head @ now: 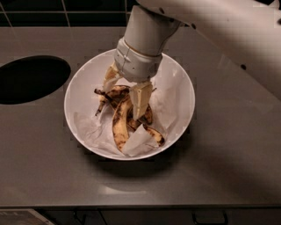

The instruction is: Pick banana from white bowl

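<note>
grey metal counter [219, 176] | wide glossy white bowl [83, 83] lined with crumpled white paper [136, 141]; limp brown-spotted yellow banana peel [119, 125] lies inside | pale two-finger gripper [125, 88] down in bowl, spread wide, astride peel's top | dark round hole [30, 79] far left

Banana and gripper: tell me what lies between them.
Nothing. In the camera view the gripper is down in the white bowl, its open fingers straddling the banana; crumpled paper lies underneath and over part of the peel's near end.

We are looking steeply down on the bowl [82, 82] from its near side, close in, facing the tiled wall [44, 13] behind it; the gripper [123, 99] is hanging over the bowl's middle.
</note>
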